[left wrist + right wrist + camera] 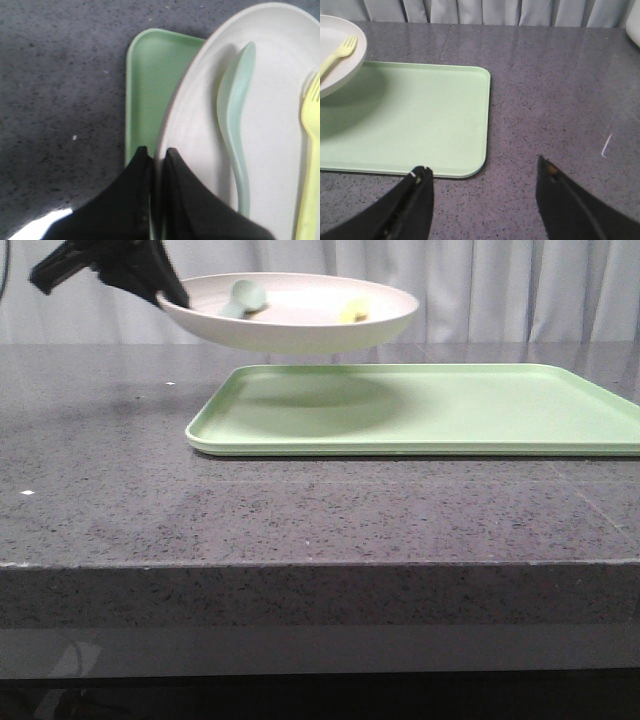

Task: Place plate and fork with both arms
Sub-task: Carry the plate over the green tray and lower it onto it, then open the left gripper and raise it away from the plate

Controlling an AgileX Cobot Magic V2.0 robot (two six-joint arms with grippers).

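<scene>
I am seeing my left pincer [155,155] clenching on the rim of the plate [270,125], one black finger on each face of the rim, and in the front view it [165,298] is holding that plate [300,325] in the air, clear of the worktop [100,490]. The plate is hanging tilted a little over the left end of the light-green tray [420,410], casting a shadow on the tray below without touching it. Inside the plate the yellow fork [310,165] is lying near the side away from my fingers, and the pale green spoon [235,130] is lying beside it, nearer the gripped rim; the two are running roughly parallel and apart. My right pincer [485,172] is sitting released, its fingers spread wide and grasping nothing, over the bare worktop [560,100] just off a corner of the tray [420,120]. From that wrist camera I am catching the plate's edge [342,70] over the tray's far end, with the fork [337,56] showing in it.
</scene>
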